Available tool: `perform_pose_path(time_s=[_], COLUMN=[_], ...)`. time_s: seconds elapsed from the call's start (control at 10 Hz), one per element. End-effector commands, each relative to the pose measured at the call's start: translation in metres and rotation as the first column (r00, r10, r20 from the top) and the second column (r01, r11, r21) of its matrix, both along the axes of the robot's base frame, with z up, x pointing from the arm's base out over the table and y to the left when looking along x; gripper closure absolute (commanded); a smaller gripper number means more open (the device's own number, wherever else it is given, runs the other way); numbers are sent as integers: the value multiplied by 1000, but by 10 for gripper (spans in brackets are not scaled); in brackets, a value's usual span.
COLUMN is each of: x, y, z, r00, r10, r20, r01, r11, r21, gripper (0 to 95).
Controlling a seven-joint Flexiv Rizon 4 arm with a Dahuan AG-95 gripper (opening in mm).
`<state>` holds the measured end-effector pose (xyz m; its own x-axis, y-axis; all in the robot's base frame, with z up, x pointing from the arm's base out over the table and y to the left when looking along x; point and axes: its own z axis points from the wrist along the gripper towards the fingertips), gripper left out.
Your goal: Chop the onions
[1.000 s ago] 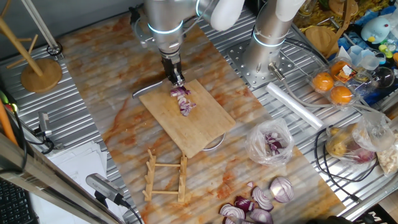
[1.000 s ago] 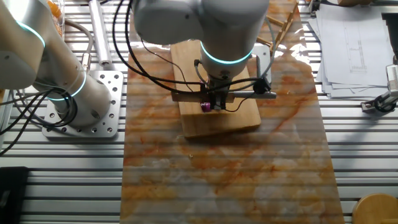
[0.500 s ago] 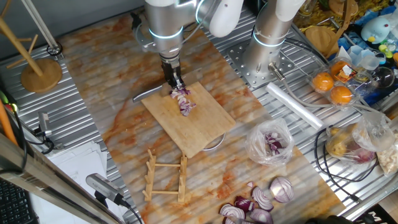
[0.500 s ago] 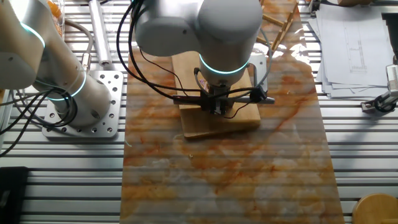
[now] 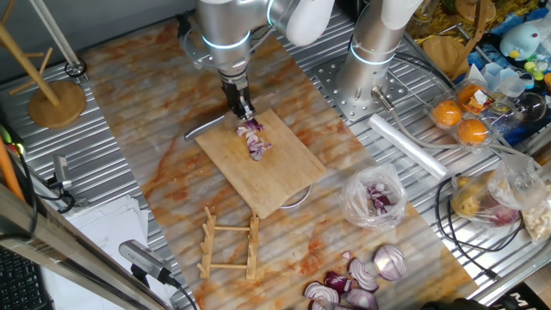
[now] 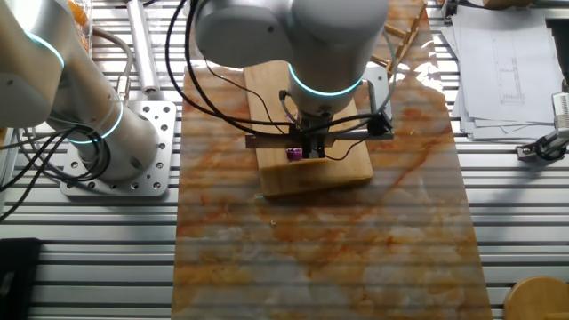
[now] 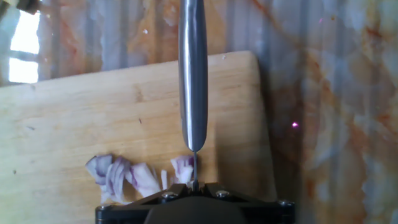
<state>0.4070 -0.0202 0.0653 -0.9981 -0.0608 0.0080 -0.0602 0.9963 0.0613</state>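
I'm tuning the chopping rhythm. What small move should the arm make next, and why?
Probably bring the knife straight down onto the onions. The end effector holds the blade lifted over the near end of the heap on the cutting board, and several pieces look coarse.

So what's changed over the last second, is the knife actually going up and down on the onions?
Yes. The gripper, shut on the knife, dipped toward the cutting board half a second ago, hiding the purple piece in the other fixed view, and has now lifted back to about where it started. The onions remain heaped on the board, which hasn't moved.
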Motion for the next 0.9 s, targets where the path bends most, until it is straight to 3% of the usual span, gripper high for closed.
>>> perform_pose_path(time_s=[0.1,0.6,0.9], x=[2,3,4], y=[2,5,10], z=[2,1,-1], r00=[1000,1000,1000], r10=[14,13,6], r20=[-8,-8,-8], r01=[-14,-13,-6], r11=[1000,998,998], r21=[19,58,60], gripper=[950,950,950])
